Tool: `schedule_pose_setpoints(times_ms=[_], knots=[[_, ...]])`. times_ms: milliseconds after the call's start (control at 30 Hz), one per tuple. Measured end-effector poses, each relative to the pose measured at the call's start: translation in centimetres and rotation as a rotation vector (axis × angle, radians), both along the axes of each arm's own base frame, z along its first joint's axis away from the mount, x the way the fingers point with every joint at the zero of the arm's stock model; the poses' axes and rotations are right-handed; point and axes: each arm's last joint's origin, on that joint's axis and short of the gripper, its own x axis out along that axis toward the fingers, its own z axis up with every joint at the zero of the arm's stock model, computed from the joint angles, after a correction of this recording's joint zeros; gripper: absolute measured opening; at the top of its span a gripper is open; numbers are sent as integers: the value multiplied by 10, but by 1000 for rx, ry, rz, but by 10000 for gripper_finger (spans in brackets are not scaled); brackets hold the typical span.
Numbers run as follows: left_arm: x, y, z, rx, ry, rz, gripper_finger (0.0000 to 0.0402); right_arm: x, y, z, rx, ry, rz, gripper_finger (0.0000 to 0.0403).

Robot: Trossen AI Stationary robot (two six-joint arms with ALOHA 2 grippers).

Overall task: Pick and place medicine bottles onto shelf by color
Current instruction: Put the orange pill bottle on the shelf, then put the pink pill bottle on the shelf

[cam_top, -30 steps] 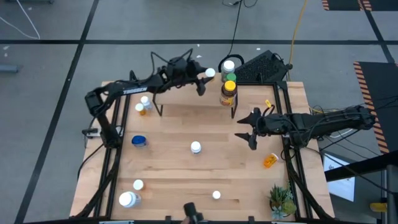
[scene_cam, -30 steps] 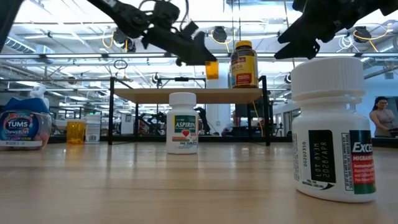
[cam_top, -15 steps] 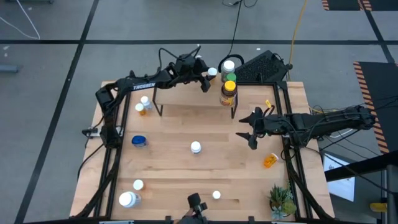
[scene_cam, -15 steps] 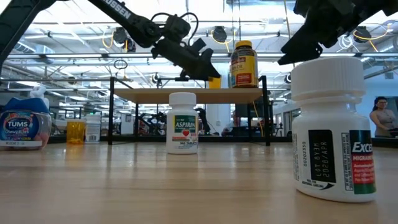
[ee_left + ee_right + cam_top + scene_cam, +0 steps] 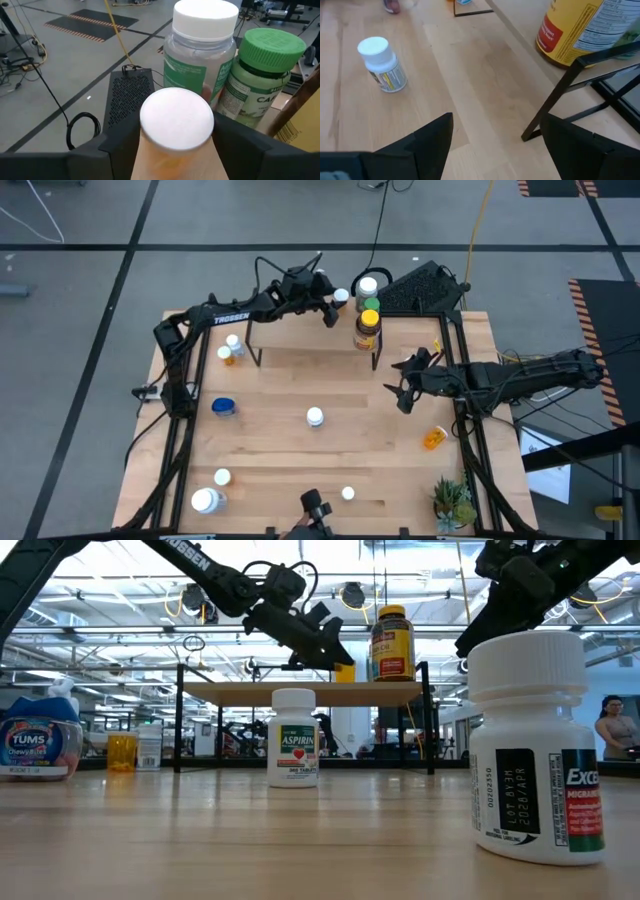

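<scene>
A wooden bench (image 5: 300, 450) stands under two dark robot arms, with a small light-wood shelf (image 5: 300, 340) on black legs at its far edge. The left tool (image 5: 332, 302) is over the far right part of the shelf, its fingers open around an orange bottle (image 5: 175, 125) with a white cap. Just past it, at the shelf's right end, three containers are already grouped: a clear bottle with a white cap (image 5: 368, 284), a green-capped bottle (image 5: 371, 304) and an amber jar with a yellow lid (image 5: 367, 328).

The right tool (image 5: 405, 387) hangs above the bench near the shelf's right front leg, its fingers apart and holding nothing.

Much is left, I'd judge. Still on the bench are a white aspirin bottle (image 5: 315, 417) in the middle, a blue jar (image 5: 224, 407) to the left, two small bottles (image 5: 231, 348) by the shelf's left end, possibly under it, two white-capped ones (image 5: 208, 495) at the near left corner, a small white bottle (image 5: 347, 493) near the front edge, and an orange bottle lying on its side (image 5: 434, 439) at the right
</scene>
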Motion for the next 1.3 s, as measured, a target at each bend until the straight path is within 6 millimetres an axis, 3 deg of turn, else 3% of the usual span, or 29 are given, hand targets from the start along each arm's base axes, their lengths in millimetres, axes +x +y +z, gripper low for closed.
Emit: schedule_pose_setpoints(times_ms=[467,667,933,1067,1300], knots=[[-3,-1,3,21,30,18,294,-3,0,-2,9,27,-9,290],[-25,-22,41,89,101,47,307,-13,-4,-2,-16,64,-65,290],[-52,-65,84,142,144,44,310,-30,-29,-17,23,248,-307,290],[-55,-79,80,231,170,122,310,-33,-43,-21,54,297,-407,290],[-68,-87,58,228,206,141,310,-29,-58,-26,161,298,-457,290]])
